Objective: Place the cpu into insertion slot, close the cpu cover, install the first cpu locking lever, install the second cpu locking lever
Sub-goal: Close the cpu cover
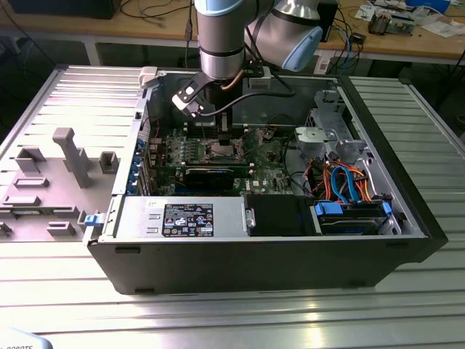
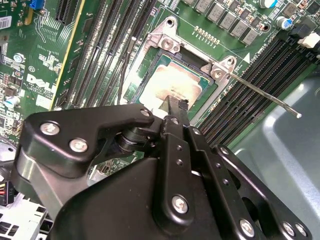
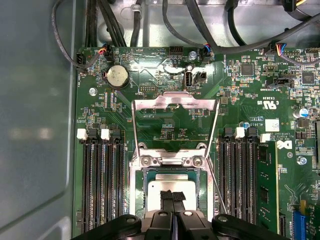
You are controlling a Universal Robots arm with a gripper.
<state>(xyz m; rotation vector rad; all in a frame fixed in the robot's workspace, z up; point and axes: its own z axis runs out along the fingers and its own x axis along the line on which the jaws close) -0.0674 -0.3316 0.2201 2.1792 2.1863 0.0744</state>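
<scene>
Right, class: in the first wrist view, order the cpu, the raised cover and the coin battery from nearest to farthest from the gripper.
1. cpu, seated directly under the gripper.
2. cover, raised just beyond the cpu.
3. coin battery, well past the cover, off to one side.

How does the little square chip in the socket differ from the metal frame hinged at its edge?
The cpu is a solid square plate; the cpu cover is a thin frame with a cut-out centre. The cpu lies flat in the insertion slot; the cpu cover stands tilted up, open. Both are silver-grey metal and roughly square.
</scene>
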